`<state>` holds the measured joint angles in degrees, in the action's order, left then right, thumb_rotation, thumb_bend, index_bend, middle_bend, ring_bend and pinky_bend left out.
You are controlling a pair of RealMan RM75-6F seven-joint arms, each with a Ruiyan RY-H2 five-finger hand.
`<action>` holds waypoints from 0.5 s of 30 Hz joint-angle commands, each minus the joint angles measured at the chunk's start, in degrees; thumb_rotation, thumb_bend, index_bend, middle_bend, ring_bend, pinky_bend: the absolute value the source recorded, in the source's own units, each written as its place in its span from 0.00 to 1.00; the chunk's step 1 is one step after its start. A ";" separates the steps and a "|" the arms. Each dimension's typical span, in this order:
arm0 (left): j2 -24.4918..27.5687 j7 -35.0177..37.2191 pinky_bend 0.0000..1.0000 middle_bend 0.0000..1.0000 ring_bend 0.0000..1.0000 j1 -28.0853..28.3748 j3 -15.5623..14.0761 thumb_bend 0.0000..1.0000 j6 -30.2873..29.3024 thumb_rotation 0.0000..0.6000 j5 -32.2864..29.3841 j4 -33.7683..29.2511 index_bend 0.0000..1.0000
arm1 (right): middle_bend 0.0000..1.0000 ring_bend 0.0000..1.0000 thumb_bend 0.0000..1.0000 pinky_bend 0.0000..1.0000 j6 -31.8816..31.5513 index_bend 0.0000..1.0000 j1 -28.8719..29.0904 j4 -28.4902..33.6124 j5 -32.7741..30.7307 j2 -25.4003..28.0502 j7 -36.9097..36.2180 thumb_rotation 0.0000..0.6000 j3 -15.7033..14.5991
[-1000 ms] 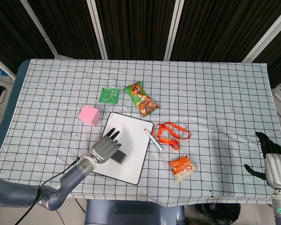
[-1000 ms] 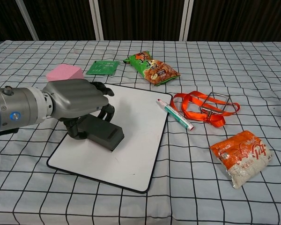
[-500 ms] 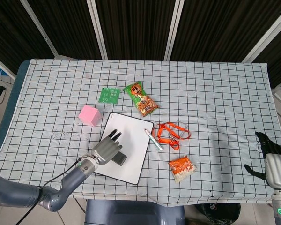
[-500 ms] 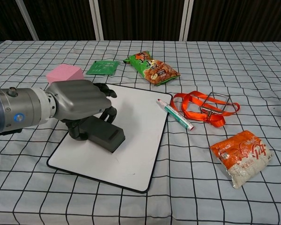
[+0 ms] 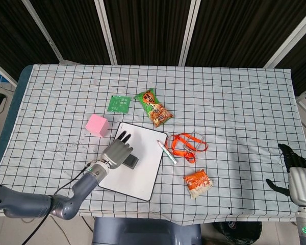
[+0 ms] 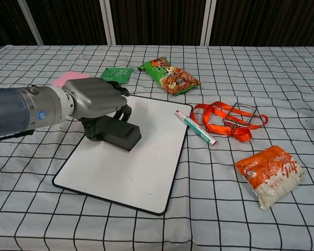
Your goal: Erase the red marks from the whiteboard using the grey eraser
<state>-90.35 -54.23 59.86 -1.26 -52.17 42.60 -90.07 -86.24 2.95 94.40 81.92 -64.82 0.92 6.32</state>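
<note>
I'm gripping the grey eraser (image 6: 119, 134) in my left hand (image 6: 97, 99), pressing it on the whiteboard (image 6: 141, 162); my right hand (image 5: 296, 176) is hanging released, well apart from the whiteboard.

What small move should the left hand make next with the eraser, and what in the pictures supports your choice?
Probably keep sliding the grey eraser over the whiteboard, towards its back edge. The left hand holds it pressed on the board's far left part, and a few faint marks still show on the visible white surface, so wiping looks unfinished. What lies under the hand and eraser cannot be seen.
</note>
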 commanded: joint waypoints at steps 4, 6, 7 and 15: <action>-1.14 0.89 0.00 0.42 0.00 1.32 2.17 0.32 0.37 1.00 -2.37 2.87 0.42 | 0.13 0.21 0.22 0.22 -0.11 0.01 -0.04 0.00 0.09 0.00 -0.02 1.00 -0.01; -1.24 0.62 0.00 0.42 0.00 1.60 2.41 0.32 0.06 1.00 -2.65 3.44 0.42 | 0.13 0.21 0.22 0.22 -0.12 0.01 -0.05 0.00 0.11 0.01 -0.03 1.00 -0.03; -1.30 0.34 0.00 0.42 0.00 1.80 2.55 0.32 -0.20 1.00 -2.94 3.78 0.42 | 0.13 0.21 0.22 0.22 -0.12 0.01 -0.05 -0.01 0.12 0.00 0.00 1.00 -0.03; 0.94 0.27 0.00 0.42 0.00 2.46 3.77 0.32 -1.98 1.00 -3.37 1.05 0.42 | 0.13 0.21 0.22 0.22 0.03 0.01 0.00 0.00 0.07 0.03 0.00 1.00 -0.04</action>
<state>-90.39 -53.99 62.26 2.32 -53.50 38.76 -87.62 -86.22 2.95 94.40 81.99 -64.79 0.93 6.29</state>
